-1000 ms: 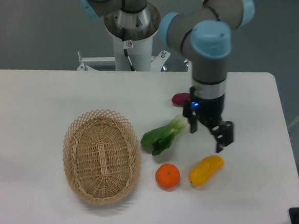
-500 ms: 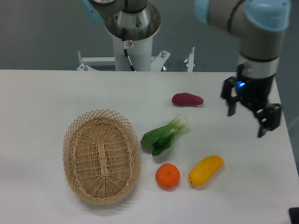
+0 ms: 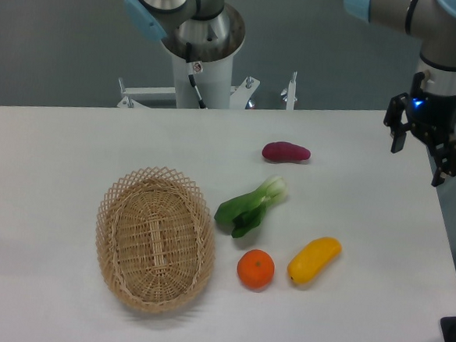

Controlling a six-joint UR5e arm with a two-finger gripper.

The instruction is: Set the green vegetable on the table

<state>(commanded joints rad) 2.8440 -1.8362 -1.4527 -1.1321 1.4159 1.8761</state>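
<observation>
The green vegetable [image 3: 250,207] lies flat on the white table [image 3: 73,144], leaves toward the basket and pale stem end pointing up-right. It touches nothing else. My gripper [image 3: 418,158] hangs open and empty over the table's far right edge, well to the right of and above the vegetable.
An empty oval wicker basket [image 3: 155,238] sits left of the vegetable. An orange [image 3: 255,268] and a yellow fruit [image 3: 314,260] lie in front of it, a purple-red vegetable [image 3: 286,151] behind it. The robot's base [image 3: 198,67] stands at the table's back edge.
The gripper has risen and swung right, from high above the table to the table's right edge. The vegetable and the other items have stayed put.
</observation>
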